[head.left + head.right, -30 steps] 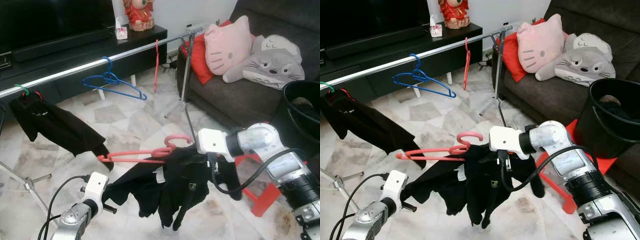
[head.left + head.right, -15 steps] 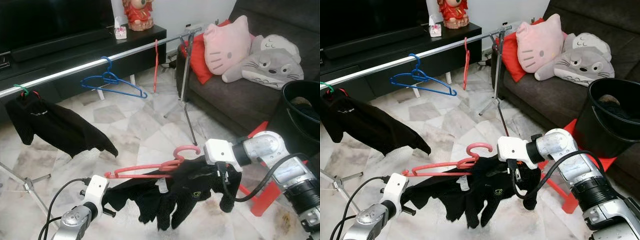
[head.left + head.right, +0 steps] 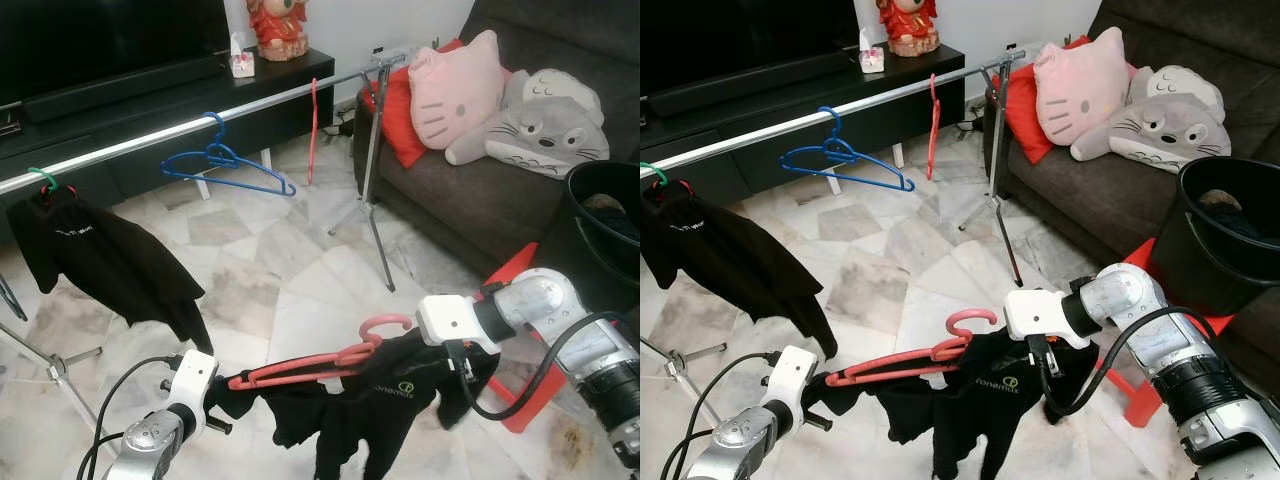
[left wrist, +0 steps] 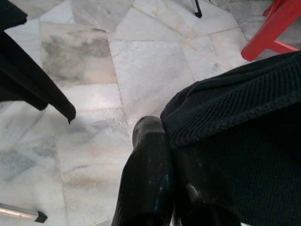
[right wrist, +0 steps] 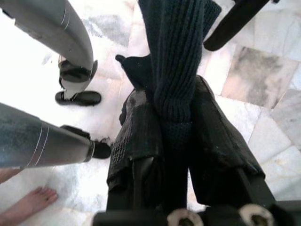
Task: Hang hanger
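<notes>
A pink hanger [image 3: 310, 365] carries a black knit garment [image 3: 380, 400] low over the floor, between my two arms. At the garment's left edge my left gripper [image 4: 165, 157] is shut on the fabric. Pointing down, my right gripper [image 5: 173, 134] is shut on the garment's right side, just below the hanger's hook [image 3: 388, 325]. The silver clothes rail [image 3: 150, 140] runs across the back, well above and beyond the hanger. On it hang a blue hanger [image 3: 225, 165], a red hanger [image 3: 313, 130] and a black garment [image 3: 100, 260] on a green hanger [image 3: 42, 178].
A dark sofa [image 3: 480, 200] with a pink cat cushion [image 3: 455, 90] stands at the right. A black bucket [image 3: 600, 215] and a red stool [image 3: 525, 400] are near my right arm. The rack's legs [image 3: 375, 190] stand on the marble floor. A person's bare foot [image 5: 33, 200] is nearby.
The pink hanger and its garment have sunk lower and shifted right with my right gripper. The black garment on the rail has swung back to the left.
</notes>
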Available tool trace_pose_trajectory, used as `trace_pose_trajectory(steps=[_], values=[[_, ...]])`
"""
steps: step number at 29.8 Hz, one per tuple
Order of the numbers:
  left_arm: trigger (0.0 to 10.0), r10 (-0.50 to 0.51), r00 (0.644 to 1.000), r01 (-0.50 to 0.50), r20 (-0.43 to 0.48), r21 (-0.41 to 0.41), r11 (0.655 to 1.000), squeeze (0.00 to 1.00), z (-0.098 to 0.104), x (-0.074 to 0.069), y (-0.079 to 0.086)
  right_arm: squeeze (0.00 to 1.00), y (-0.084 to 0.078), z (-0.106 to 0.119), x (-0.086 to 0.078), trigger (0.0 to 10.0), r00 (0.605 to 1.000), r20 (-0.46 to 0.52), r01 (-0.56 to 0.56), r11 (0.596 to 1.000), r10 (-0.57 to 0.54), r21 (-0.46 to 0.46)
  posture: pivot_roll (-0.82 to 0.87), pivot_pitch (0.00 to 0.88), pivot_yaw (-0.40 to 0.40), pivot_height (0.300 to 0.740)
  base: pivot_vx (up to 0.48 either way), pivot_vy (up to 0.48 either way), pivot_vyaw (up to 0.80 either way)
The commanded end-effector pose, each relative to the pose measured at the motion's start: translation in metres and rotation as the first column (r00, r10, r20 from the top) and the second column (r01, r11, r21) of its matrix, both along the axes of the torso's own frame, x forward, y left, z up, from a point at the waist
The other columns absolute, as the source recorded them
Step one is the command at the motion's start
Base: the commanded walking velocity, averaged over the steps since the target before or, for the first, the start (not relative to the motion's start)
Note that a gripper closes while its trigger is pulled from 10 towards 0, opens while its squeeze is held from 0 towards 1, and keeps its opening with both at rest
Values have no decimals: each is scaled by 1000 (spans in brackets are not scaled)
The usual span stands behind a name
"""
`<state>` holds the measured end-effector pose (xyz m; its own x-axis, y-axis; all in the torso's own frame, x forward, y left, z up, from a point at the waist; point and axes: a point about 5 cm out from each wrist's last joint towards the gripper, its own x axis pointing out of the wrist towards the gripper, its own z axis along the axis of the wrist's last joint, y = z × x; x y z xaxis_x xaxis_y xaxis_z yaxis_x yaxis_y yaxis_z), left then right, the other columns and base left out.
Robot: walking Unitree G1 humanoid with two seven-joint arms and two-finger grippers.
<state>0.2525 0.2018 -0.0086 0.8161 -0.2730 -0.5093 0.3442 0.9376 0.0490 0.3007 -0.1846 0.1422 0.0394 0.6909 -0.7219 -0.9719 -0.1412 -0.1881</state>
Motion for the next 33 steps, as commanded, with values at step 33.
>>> trace_pose_trajectory(steps=[33], values=[[10000,-93,996,93,16,-50,994,0,19,2,3,0,-16,-29,23,10000,963,261,145,938,-61,-316,-92,24,56,740,0,0,0]])
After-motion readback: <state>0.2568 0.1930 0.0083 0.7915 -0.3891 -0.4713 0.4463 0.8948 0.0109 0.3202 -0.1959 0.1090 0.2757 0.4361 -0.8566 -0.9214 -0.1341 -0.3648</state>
